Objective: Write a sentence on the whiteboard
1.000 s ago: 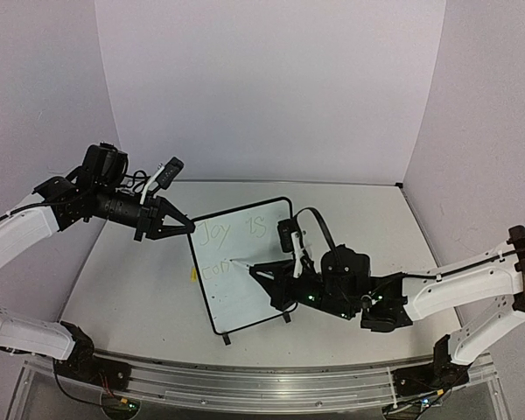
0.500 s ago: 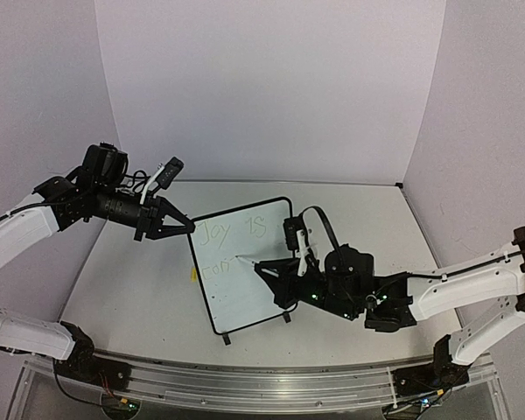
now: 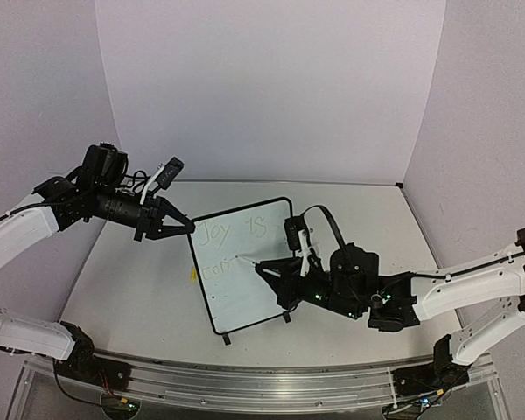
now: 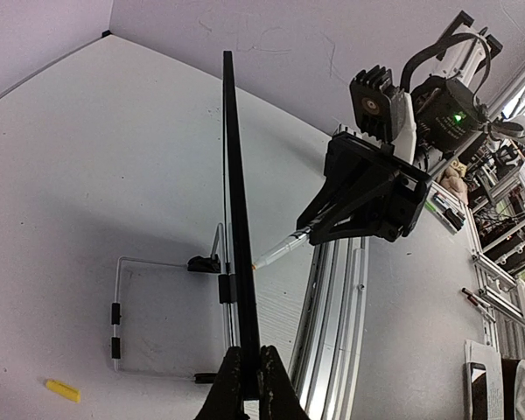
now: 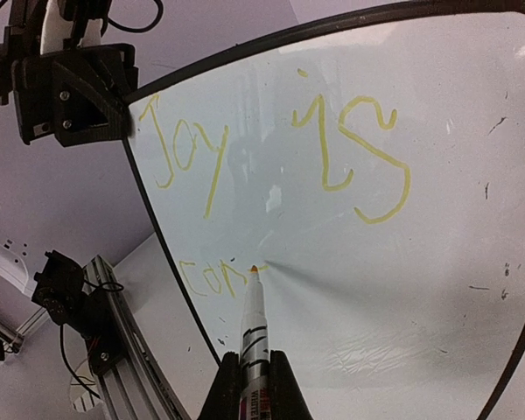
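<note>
The whiteboard (image 3: 245,293) stands upright mid-table, seen edge-on as a black frame (image 4: 236,219) in the left wrist view. My left gripper (image 3: 190,227) is shut on its left edge, jaws pinching the frame (image 4: 249,378). The sentence (image 5: 350,149) reads "Joy is" in yellow, with "con" (image 5: 212,278) begun on the line below. My right gripper (image 5: 252,381) is shut on a white marker (image 5: 254,324). The marker's orange tip touches the board just right of "con" (image 3: 238,258).
A small yellow piece (image 3: 193,274) lies on the table behind the board, also seen in the left wrist view (image 4: 61,390). The board's wire stand (image 4: 157,262) props it from behind. An aluminium rail (image 3: 245,385) runs along the near edge.
My right gripper and the marker have crept a little to the right along the second line. The left gripper and the board have held still.
</note>
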### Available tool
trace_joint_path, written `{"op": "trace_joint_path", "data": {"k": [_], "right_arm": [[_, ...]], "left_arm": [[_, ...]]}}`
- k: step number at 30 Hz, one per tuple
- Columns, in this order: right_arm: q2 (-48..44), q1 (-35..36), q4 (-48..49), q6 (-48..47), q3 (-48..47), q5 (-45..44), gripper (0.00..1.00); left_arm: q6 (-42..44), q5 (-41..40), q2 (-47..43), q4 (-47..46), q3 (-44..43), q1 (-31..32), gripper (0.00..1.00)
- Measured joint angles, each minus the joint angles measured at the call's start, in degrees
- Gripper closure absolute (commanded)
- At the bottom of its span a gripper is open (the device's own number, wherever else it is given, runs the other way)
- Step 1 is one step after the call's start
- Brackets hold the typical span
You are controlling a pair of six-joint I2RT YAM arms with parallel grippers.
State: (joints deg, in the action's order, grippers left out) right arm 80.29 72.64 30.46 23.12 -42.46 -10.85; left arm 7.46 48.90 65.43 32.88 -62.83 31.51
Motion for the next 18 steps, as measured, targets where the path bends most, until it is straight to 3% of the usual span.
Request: {"op": "trace_joint_path", "data": {"k": [18], "right_arm": [[2.08, 0.0, 0.22, -2.02, -2.16, -1.16, 1.0]], "left_arm": [[0.0, 0.0, 0.0, 0.0, 0.0, 0.0, 1.0]]}}
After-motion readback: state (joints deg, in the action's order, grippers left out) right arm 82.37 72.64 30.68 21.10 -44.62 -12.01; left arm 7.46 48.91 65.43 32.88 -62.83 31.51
